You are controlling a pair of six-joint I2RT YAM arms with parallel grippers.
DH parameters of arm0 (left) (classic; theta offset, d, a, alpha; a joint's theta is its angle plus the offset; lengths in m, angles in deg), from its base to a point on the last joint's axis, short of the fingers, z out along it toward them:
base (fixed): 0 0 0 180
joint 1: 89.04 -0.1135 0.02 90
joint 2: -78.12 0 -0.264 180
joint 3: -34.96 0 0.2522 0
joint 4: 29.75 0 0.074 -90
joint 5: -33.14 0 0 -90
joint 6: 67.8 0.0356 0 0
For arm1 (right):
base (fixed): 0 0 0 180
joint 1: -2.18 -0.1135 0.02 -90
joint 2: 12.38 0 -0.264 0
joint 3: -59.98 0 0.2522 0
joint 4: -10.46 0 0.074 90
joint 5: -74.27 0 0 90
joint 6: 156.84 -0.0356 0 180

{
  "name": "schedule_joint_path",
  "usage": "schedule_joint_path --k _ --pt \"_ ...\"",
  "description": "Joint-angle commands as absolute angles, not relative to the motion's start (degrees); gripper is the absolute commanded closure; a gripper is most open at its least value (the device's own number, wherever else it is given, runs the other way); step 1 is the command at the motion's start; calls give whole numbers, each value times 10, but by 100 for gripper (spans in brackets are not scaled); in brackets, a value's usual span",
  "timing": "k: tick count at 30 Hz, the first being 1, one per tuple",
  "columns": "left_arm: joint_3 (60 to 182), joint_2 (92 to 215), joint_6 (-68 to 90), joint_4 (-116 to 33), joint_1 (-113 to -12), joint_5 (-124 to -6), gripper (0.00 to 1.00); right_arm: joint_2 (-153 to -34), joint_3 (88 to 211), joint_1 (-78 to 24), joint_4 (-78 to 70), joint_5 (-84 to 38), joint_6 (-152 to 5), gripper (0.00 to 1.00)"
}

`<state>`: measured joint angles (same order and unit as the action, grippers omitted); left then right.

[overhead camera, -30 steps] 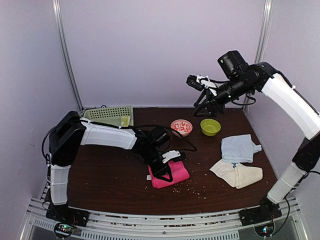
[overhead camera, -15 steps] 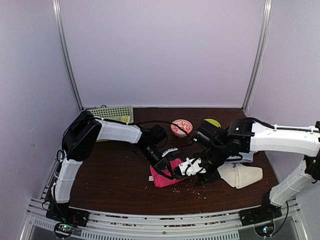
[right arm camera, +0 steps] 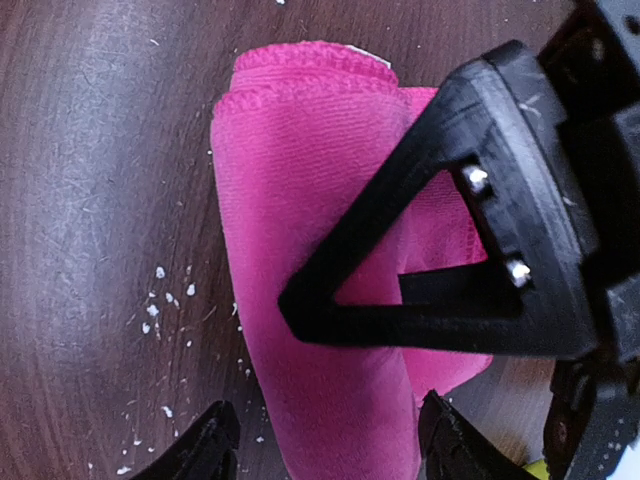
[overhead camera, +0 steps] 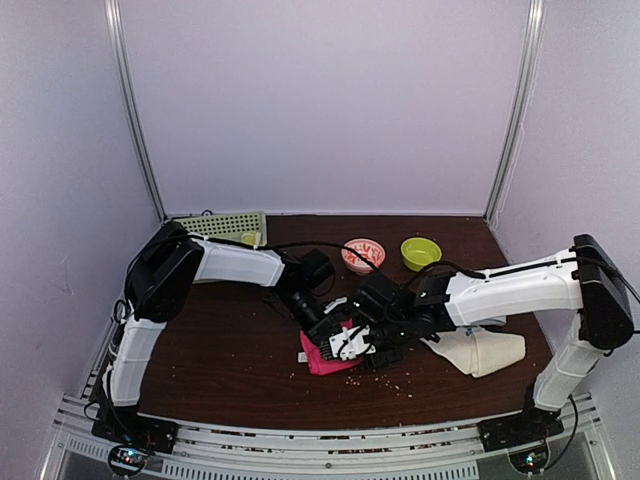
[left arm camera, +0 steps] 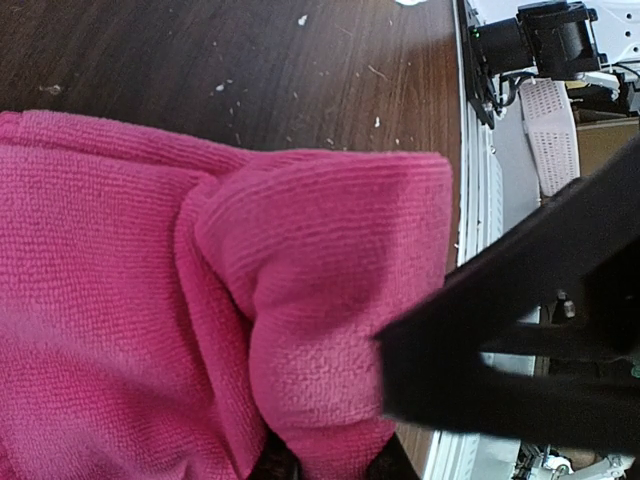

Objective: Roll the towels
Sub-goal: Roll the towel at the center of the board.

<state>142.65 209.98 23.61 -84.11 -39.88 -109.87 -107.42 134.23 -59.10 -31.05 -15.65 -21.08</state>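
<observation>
Left jaws clenched a fold of the bright pink cloth towel (overhead camera: 321, 360) just 6 o'clock of the worktop's (overhead camera: 220, 345) centre; right jaws, spread astride it, probably needed to tuck evenly.

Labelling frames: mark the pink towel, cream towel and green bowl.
pink towel (right arm camera: 290, 200), right wrist view, its rolled middle.
cream towel (overhead camera: 485, 352), top external view, its centre.
green bowl (overhead camera: 421, 252), top external view, its inside.
</observation>
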Motion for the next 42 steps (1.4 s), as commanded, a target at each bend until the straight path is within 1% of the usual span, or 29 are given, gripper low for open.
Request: schedule_joint_path --k 1,2,4,8,9,11,13,19,23,28,29,31,32,34,36,38,42 --pt "1404 2152 235 -879 -386 -1009 96 -1106 1337 -594 -284 -157 -187 37" --pt "1405 2152 236 -880 -387 -1008 96 -1113 1334 -594 -284 -160 -184 39" --pt "1405 2152 238 -880 -386 -1008 96 -1126 1327 -594 -279 -162 -183 46" --pt "1405 2139 237 -874 -387 -995 95 -1142 1331 -593 -291 -183 -185 72" --pt "1402 2130 237 -870 -387 -990 93 -1145 1335 -593 -299 -191 -186 78" --pt "1389 2099 235 -855 -386 -974 86 -1151 1341 -593 -322 -203 -188 85" --pt "1364 2053 229 -835 -386 -939 79 -1157 1350 -591 -352 -224 -198 89" --pt "1244 1898 184 -742 -387 -812 63 -1159 1382 -581 -466 -316 -227 91" --pt "1154 1755 165 -652 -361 -696 56 -1204 1443 -547 -549 -378 -232 91" --pt "1083 1625 165 -584 -320 -547 55 -1302 1549 -489 -641 -441 -232 90" --pt "1075 1606 172 -577 -303 -507 57 -1330 1578 -479 -664 -454 -232 90" --pt "1071 1573 213 -561 -235 -383 59 -1387 1632 -461 -710 -483 -232 90" --pt "1070 1562 248 -545 -194 -346 57 -1415 1655 -452 -732 -497 -232 89" --pt "1085 1573 295 -542 -145 -330 53 -1460 1694 -442 -763 -516 -232 89" --pt "1129 1622 299 -590 -136 -351 52 -1492 1719 -438 -782 -521 -232 89" --pt "1169 1687 295 -644 -131 -342 52 -1509 1732 -437 -782 -521 -245 89" --pt "1205 1783 297 -688 -125 -330 48 -1518 1746 -435 -782 -519 -262 89"
